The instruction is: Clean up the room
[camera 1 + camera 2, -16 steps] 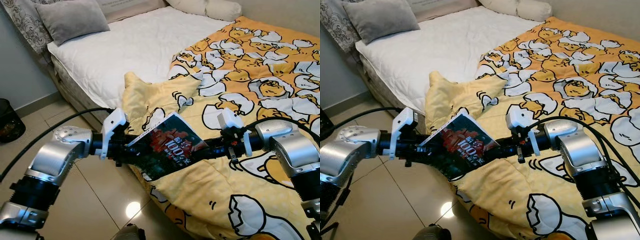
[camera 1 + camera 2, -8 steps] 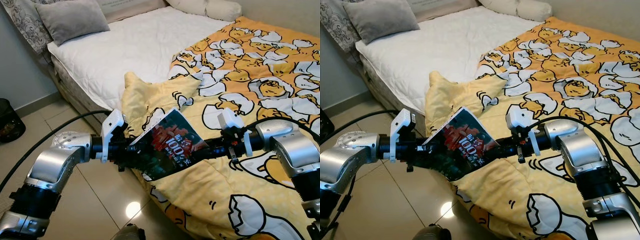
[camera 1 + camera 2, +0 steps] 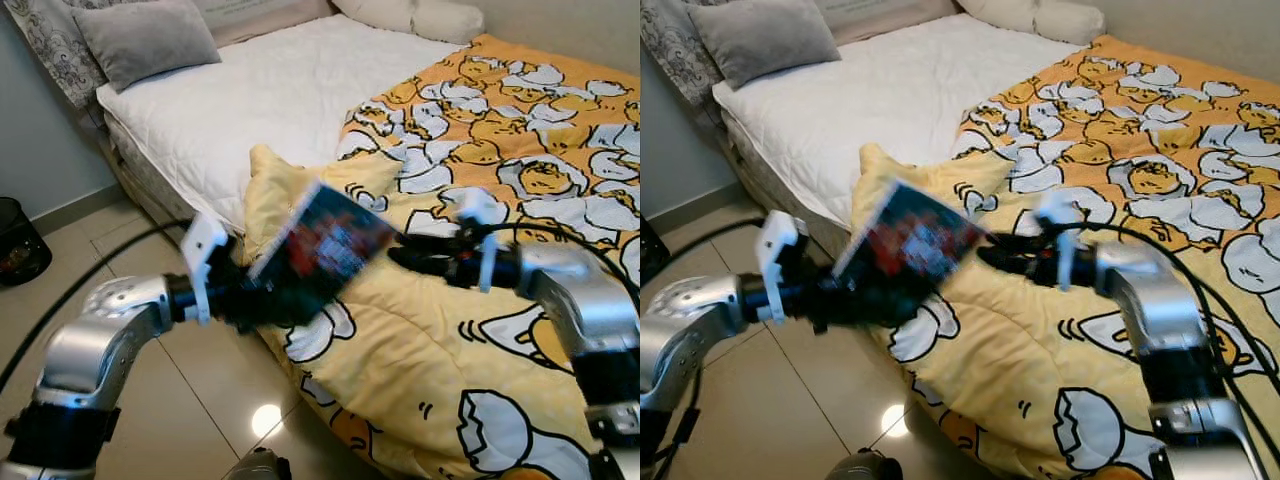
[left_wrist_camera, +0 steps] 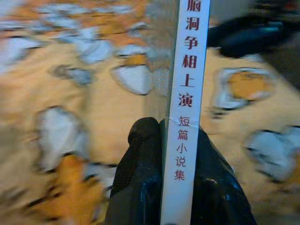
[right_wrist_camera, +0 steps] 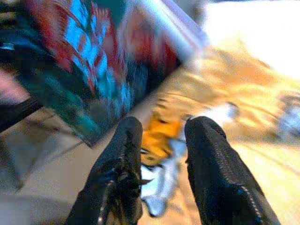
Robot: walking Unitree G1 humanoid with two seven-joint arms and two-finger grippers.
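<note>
right claw (image 5: 159, 136) released, parted | left claw (image 4: 164, 136) clamps book (image 3: 325, 235)

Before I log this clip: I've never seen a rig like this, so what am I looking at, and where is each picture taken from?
A humanoid robot with two silver arms stands by a bed. The two wide pictures come from its head camera, looking down. The two close-ups come from cameras on its wrists, looking along each hand's black fingers. On the bed lie a yellow egg-print blanket and a grey pillow. The left hand is clamped on a book, gripping its white spine. The right hand is open beside the book, holding nothing. Everything is blurred by motion.
</note>
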